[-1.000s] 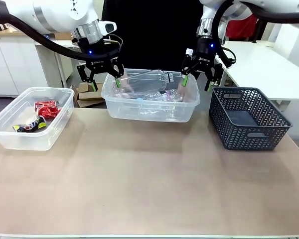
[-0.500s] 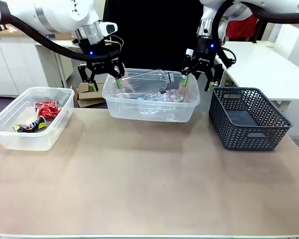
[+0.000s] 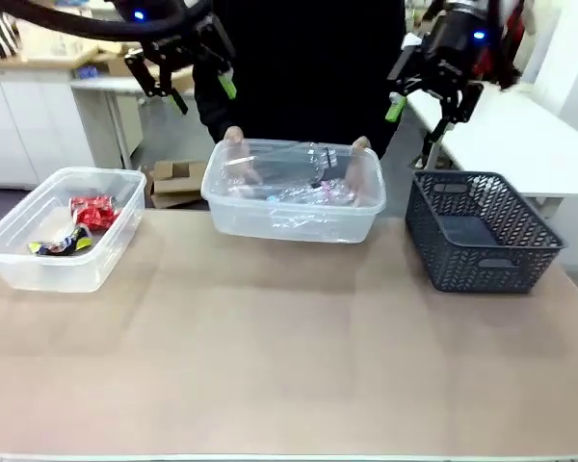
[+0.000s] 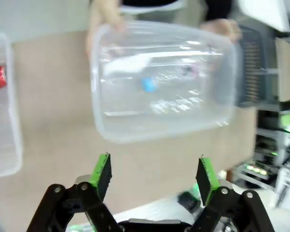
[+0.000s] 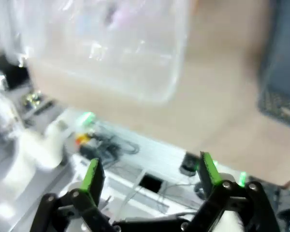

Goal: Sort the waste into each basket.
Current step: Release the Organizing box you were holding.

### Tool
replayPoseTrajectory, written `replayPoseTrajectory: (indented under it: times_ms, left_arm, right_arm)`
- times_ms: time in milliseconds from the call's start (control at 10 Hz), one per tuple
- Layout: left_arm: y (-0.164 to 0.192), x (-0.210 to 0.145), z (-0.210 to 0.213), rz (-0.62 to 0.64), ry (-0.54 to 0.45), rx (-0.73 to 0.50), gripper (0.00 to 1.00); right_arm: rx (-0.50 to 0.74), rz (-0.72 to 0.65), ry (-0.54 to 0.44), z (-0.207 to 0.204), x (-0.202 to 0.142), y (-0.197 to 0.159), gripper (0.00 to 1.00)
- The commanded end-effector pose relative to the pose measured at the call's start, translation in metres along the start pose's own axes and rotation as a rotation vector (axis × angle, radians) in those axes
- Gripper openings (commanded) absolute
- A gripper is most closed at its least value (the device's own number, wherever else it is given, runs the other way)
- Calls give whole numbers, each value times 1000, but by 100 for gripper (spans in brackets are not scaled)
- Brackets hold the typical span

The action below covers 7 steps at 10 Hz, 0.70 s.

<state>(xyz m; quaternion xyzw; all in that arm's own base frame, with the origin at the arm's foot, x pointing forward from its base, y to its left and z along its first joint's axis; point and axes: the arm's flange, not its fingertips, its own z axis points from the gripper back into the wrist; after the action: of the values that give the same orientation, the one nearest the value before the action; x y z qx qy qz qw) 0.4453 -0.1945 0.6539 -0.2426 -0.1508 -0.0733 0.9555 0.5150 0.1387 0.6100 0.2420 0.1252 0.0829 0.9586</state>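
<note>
Both empty grippers, left [image 3: 185,82] and right [image 3: 429,108], rise apart, up and away from the clear plastic tub of bottles [image 3: 294,207] a person's hands [image 3: 233,138] hold at the far edge, risking collision if either descends.

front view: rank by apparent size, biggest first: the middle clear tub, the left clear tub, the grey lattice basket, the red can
1. Middle clear tub, widest.
2-3. Left clear tub and grey lattice basket look about alike; not ranking them.
4. Red can in the left tub, smallest by far.
</note>
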Motion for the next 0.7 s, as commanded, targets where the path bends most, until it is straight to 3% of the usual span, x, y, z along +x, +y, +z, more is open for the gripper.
replayPoseTrajectory:
  times_ms: [0, 200, 400, 500, 600]
  left_arm:
    - [45, -76, 24, -9, -12, -238, 92]
    - [98, -113, 30, 110, -131, -559, 92]
    - [158, -123, 11, 243, -189, -757, 92]
    - [175, -116, -2, 318, -169, -772, 92]
    - [138, -128, 31, 211, -178, -664, 92]
  right_arm:
    - [334, 94, 20, -24, -111, -47, 100]
    - [759, 120, -176, -16, -175, -91, 100]
    - [1004, 107, -352, -21, -205, -130, 100]
    - [1038, 52, -383, -27, -197, -140, 100]
    - [803, 75, -204, -8, -205, -121, 100]
